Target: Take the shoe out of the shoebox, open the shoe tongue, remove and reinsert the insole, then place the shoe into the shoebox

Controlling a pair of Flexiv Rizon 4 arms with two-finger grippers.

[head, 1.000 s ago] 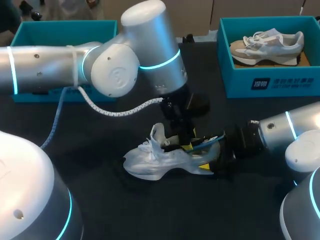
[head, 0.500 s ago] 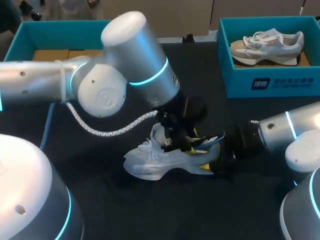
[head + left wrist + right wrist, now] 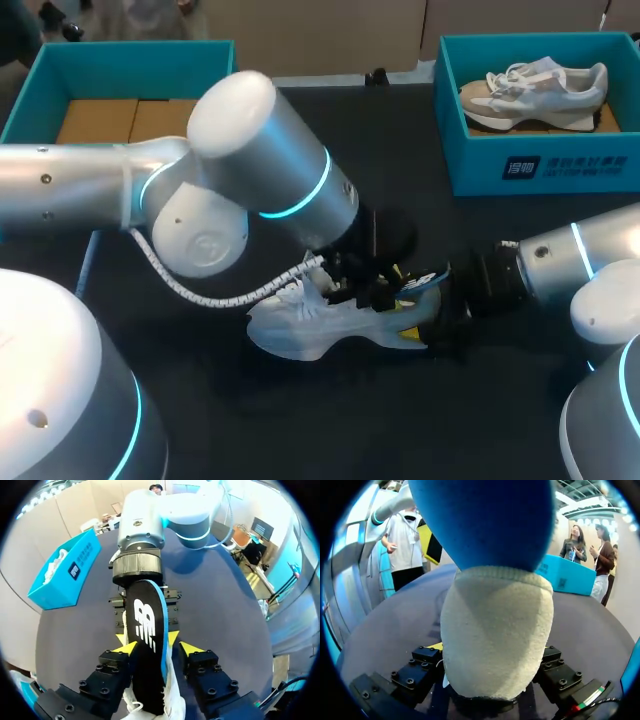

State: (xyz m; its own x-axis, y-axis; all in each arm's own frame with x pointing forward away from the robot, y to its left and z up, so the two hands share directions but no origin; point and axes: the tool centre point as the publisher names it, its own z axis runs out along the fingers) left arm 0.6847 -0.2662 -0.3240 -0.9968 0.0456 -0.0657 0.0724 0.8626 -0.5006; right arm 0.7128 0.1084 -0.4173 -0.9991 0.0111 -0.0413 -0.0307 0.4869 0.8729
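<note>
- We are mid-job on the bench (image 3: 260,420). The white shoe (image 3: 300,328) lies at the middle, out of both boxes, with its toe to our left and its heel to our right.
- Our right end effector (image 3: 489,654) is clenched on the heel, one finger on each side. We read that as an anchor, so the shoe cannot slide or roll while the other arm works.
- The black, blue-edged insole (image 3: 145,630) stands well out of the shoe's opening, rising over the heel towards the right wrist.
- Our left end effector (image 3: 157,649) sits over that opening with the insole running straight through it. We cannot tell from here whether it is gripping the insole.
- That puts us in the insole step, though these views do not say whether it is coming out or going back in.
- The next move calls for travel along the insole's length with the heel pinned. A thin, bendy insole could buckle or snag on the collar.
- The teal shoebox (image 3: 130,62) at far left shows only a cardboard floor where we can see in, so it looks like the shoe's home.
- The other shoebox (image 3: 470,150), at far right, holds a second shoe (image 3: 535,90).
</note>
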